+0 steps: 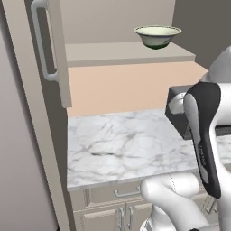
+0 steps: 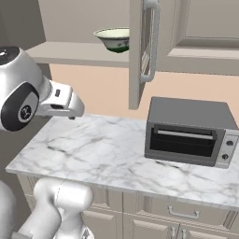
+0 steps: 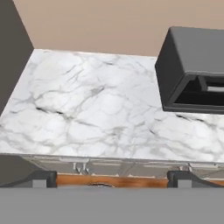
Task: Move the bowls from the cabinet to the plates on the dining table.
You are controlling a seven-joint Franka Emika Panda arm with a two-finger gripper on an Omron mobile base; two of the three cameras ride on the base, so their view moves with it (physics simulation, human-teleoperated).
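One bowl, cream inside and dark green below, stands upright on the shelf of the open cabinet. The cabinet's doors are swung open, their bar handles facing out. My gripper hangs well below the shelf, in front of the marble counter, pointing down short of it. Its two dark fingertips stand far apart with nothing between them, so it is open. A plate's rim and a strip of the dining table are in view.
A dark toaster oven sits at the right of the small marble counter. Drawers and low doors run under the counter. A tall panel closes the left side.
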